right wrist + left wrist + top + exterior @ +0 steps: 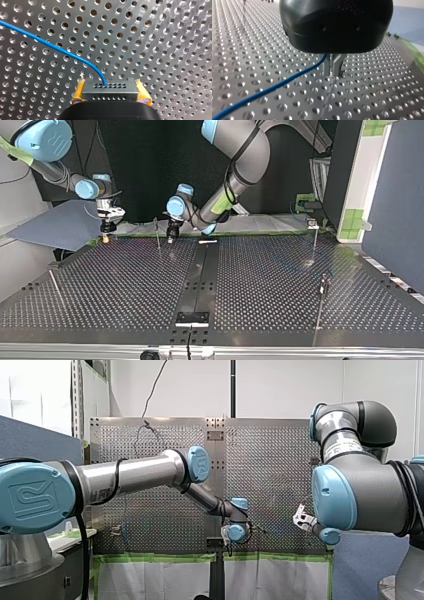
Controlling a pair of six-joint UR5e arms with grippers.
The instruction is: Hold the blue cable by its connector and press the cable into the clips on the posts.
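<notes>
I'm clamping the connector (pixel 110 92) in my right gripper (pixel 110 85), blue cable (pixel 62 51) running across to my left gripper (pixel 333 73) pinching it, post (pixel 158 234) standing between them.

Thin metal posts (pixel 323 292) stand up near the sides of the grey metal table full of holes (pixel 125 290). Its wide middle has room to pass.

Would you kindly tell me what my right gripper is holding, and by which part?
My right gripper holds the blue cable by its dark connector, clamped between the yellow pads.
</notes>
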